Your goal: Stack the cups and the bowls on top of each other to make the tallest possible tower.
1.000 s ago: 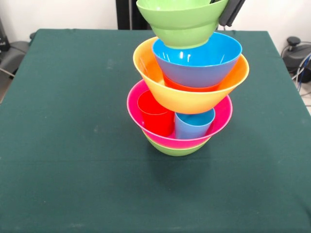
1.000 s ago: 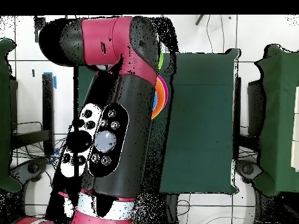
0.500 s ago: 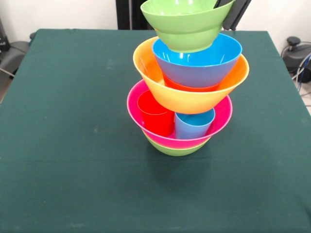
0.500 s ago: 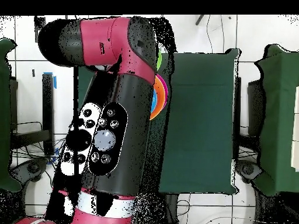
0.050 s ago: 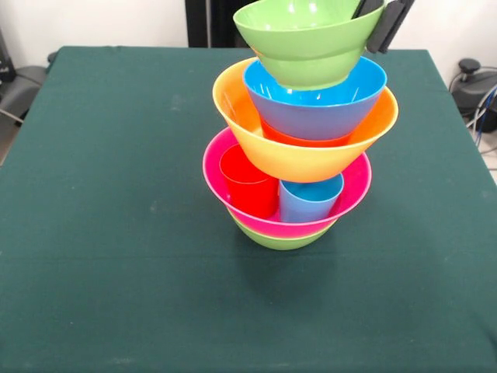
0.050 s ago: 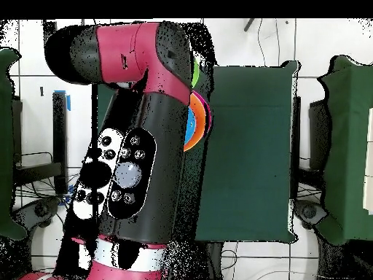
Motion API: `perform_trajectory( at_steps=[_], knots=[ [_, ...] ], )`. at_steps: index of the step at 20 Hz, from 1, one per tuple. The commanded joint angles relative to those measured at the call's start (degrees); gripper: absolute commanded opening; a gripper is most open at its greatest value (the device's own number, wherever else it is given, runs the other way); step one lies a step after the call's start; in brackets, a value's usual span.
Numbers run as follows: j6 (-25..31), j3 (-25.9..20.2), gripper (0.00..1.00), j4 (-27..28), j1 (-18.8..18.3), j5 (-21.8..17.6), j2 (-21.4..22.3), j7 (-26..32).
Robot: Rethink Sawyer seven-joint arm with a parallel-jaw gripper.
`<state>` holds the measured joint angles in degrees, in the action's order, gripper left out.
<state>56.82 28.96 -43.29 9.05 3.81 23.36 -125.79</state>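
Clearly the gripper (image 5: pixel 382 19) pinches the rim of the tilted green bowl (image 5: pixel 307 39) just above the blue bowl (image 5: pixel 318 97) topping the tower (image 5: pixel 299 155); next, level, lower, and let go.

green table (image 5: pixel 116 194), tower (image 5: pixel 299 155) on it

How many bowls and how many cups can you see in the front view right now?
Bowls: 6, namely green on top, blue, a sliver of orange-red, yellow-orange, pink, green at the bottom.
Cups: 2, namely red, light blue.
Total: 8.
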Motion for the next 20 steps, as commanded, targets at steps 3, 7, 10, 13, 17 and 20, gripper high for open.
perform_trajectory(
  at_steps=[3,7,10,13,17,20],
  knots=[
    [-3.65,-6.41,0.00,-6.31,1.23,-4.31,-1.12,5.27],
    [-3.44,-6.06,0.00,-6.70,1.64,-4.25,-0.97,4.80],
    [-3.71,-5.89,0.00,-6.73,1.77,-4.30,-1.09,4.56],
    [-3.89,-5.85,0.00,-6.82,1.74,-4.42,-1.07,4.80],
    [-4.40,-5.39,0.00,-7.13,1.96,-4.89,-1.07,4.65],
    [-5.42,-4.95,0.00,-7.44,2.09,-5.60,-1.11,4.84]
  ],
)
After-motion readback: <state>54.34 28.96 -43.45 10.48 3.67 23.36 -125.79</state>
